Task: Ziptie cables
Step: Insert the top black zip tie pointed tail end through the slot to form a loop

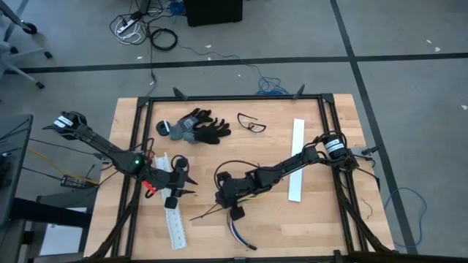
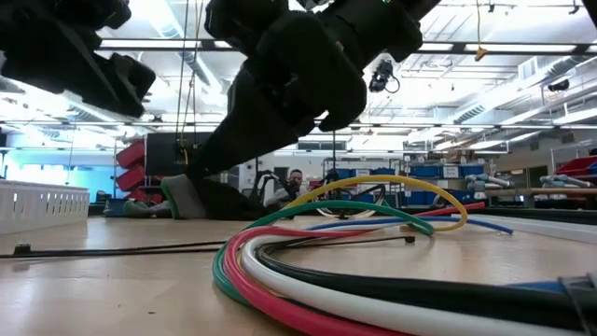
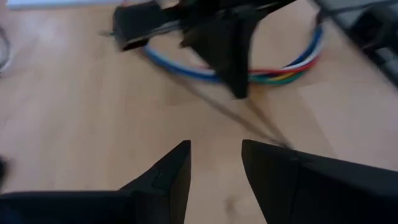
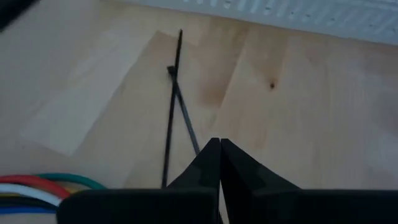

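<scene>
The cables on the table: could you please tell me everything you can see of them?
The cables are a loose bundle of thin, flexible, plastic-coated wires: yellow, green, red, white, blue and black. They lie curved on the wooden table, near its front edge, with the yellow one arching upward. The shut right hand is just beside them; whether it touches them is unclear. No tie binds them yet.

Dark jointed arms (green light on left), black tapered claw fingers.

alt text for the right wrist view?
The right end effector, shut, points at two thin black zip ties lying crossed on the wooden table. The colored cables show at one corner, a white slotted strip along the far edge.
</scene>
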